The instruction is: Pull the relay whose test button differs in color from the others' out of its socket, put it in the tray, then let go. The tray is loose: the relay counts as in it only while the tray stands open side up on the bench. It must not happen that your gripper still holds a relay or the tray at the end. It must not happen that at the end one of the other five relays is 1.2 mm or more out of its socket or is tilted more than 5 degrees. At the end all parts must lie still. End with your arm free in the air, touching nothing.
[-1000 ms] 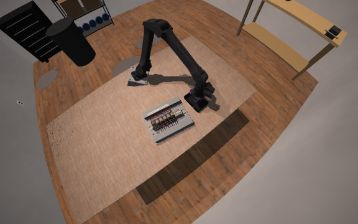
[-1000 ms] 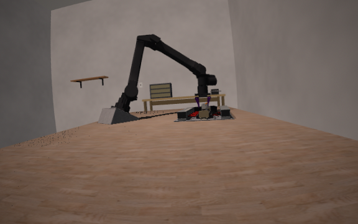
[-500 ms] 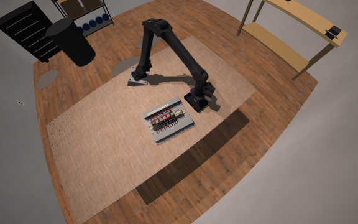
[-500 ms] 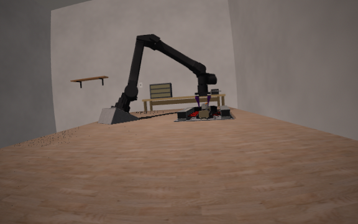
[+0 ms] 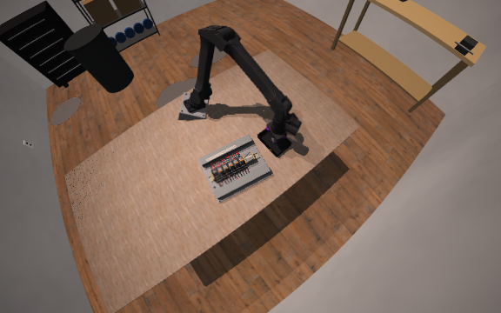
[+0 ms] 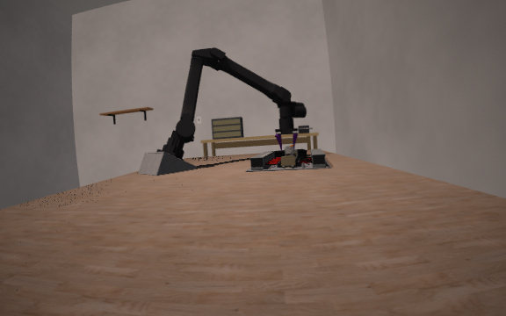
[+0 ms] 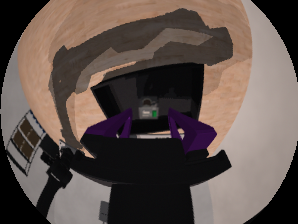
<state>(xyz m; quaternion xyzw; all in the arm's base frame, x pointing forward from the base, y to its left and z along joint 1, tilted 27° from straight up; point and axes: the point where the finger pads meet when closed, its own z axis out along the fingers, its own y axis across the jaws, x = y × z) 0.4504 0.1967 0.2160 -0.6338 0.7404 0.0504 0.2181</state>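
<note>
Below the parted fingers, a green-buttoned relay [image 7: 147, 110] lies in the tray [image 7: 113, 96].

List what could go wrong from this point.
1. The open gripper hangs with its fingers on either side of the green-button relay in the tray. A skewed retreat could catch the relay and drag it out.
2. The tray is loose, so a finger brushing its wall might shift or tip it.
3. The tray sits close beside the relay panel, which leaves little room on that side.
</note>
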